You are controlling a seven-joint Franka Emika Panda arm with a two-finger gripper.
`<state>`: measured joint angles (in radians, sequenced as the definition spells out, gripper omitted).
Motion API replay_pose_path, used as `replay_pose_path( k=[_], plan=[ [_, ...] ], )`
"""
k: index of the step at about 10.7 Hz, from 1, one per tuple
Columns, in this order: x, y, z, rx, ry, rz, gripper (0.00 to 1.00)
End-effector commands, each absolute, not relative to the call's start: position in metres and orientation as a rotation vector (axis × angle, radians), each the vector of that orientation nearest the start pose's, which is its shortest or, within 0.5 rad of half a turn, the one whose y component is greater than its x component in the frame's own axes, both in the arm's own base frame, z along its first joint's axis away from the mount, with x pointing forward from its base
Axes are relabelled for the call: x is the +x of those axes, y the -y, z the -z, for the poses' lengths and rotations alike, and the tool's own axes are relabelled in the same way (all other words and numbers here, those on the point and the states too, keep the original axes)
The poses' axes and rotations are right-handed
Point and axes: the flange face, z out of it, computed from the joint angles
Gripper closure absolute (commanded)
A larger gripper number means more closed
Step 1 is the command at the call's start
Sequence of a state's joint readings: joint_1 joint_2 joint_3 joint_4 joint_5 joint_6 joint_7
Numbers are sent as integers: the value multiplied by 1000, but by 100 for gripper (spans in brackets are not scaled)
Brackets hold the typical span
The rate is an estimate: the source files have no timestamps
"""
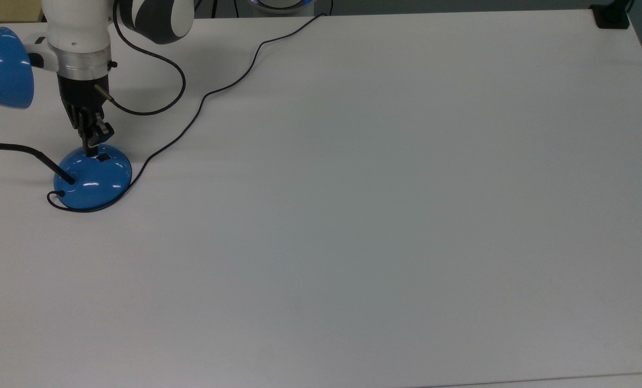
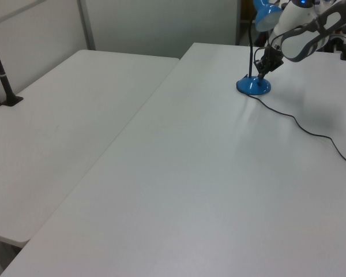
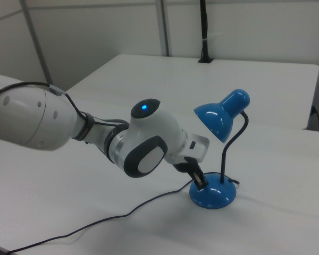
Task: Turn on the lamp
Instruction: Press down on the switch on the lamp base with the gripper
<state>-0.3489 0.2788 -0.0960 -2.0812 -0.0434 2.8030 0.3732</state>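
The lamp's glossy blue domed base (image 1: 92,178) stands near the top view's left edge. Its small black switch (image 1: 103,158) sits on the dome's far side. A black neck (image 1: 41,156) bends up to the blue shade (image 1: 0,67). My gripper (image 1: 91,152) is shut, pointing down, with its tip on the dome just left of the switch in the top view. In the left view the gripper (image 2: 260,75) stands over the base (image 2: 254,86). In the right view the gripper (image 3: 201,184) meets the base (image 3: 212,195) under the shade (image 3: 220,117). No glow shows under the shade.
The lamp's thin black cord (image 1: 202,97) curls round the base and runs to the table's far edge. My arm's own cable (image 1: 159,102) loops beside it. A black clamp (image 1: 612,16) sits at the top view's far right corner. A second white table (image 2: 63,115) adjoins in the left view.
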Motion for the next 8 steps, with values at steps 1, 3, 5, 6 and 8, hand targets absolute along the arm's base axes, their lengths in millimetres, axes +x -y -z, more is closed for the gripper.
replay_pose_path(
  k=[1, 3, 5, 6, 8],
  plan=[
    [566, 259, -336, -2913, -1149, 712, 100],
    [568, 255, -336, -2919, -1137, 707, 100],
    [569, 252, -332, -2927, -1123, 700, 100],
    [570, 253, -329, -2930, -1121, 695, 100],
    [575, 252, -322, -2943, -1106, 689, 100]
  ],
)
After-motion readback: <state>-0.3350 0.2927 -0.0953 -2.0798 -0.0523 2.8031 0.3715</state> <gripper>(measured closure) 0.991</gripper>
